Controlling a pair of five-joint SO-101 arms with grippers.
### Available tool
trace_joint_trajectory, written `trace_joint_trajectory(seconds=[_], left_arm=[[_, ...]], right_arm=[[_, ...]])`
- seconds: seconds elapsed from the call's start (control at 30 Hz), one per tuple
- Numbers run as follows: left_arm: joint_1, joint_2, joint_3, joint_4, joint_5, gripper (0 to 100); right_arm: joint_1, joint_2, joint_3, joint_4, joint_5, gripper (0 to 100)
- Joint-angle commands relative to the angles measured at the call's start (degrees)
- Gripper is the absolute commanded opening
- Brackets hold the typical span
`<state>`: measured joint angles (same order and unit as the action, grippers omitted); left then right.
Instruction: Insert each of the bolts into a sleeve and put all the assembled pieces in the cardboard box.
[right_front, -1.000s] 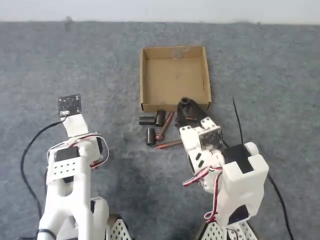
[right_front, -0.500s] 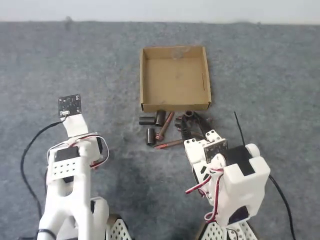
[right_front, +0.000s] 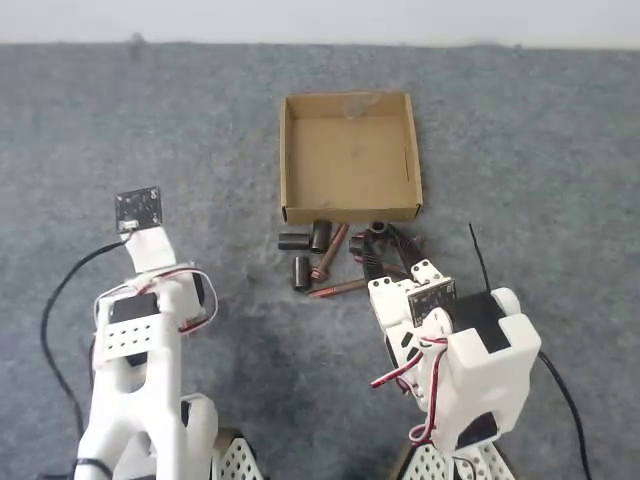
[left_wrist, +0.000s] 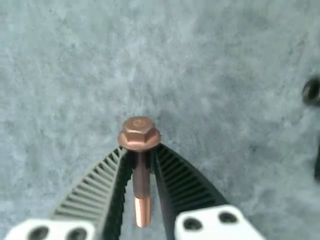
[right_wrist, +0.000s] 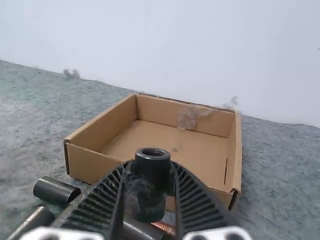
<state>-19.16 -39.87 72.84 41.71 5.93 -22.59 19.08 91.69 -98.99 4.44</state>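
My left gripper (left_wrist: 140, 152) is shut on a copper hex-head bolt (left_wrist: 139, 134), its shaft lying between the ribbed fingers above the grey carpet. My right gripper (right_wrist: 150, 172) is shut on a black sleeve (right_wrist: 152, 161), which stands upright with its bore showing. In the high view the right gripper (right_front: 383, 242) sits just in front of the cardboard box (right_front: 293, 160). On the carpet by the box front lie four black sleeves (right_front: 293, 241) (right_front: 320, 236) (right_front: 301, 272) and at least three bolts (right_front: 328, 252) (right_front: 336, 289). The left arm (right_front: 150, 310) stands at the left, away from the pile.
The box interior (right_wrist: 170, 145) holds nothing, and a white wall rises behind it. Loose sleeves (right_wrist: 54, 190) lie close beside the right gripper. Open carpet stretches between the two arms and to the left of the box.
The right arm has drawn back from the box front toward its base with the sleeve held and has turned its wrist. The left arm has kept still.
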Motion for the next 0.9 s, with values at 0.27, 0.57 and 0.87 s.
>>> trace_joint_trajectory(seconds=[0.27,0.57,0.87], left_arm=[[2.0,-2.3,-1.1,-30.2,0.6,1],[9.8,-2.4,0.0,-51.2,0.8,1],[24.9,-2.2,-0.2,-57.8,0.8,1]], right_arm=[[-0.1,-2.5,1.4,-1.6,0.5,0.6],[0.0,-2.5,1.4,-0.9,0.7,0.6],[-0.1,-2.5,1.4,-0.9,0.9,0.6]])
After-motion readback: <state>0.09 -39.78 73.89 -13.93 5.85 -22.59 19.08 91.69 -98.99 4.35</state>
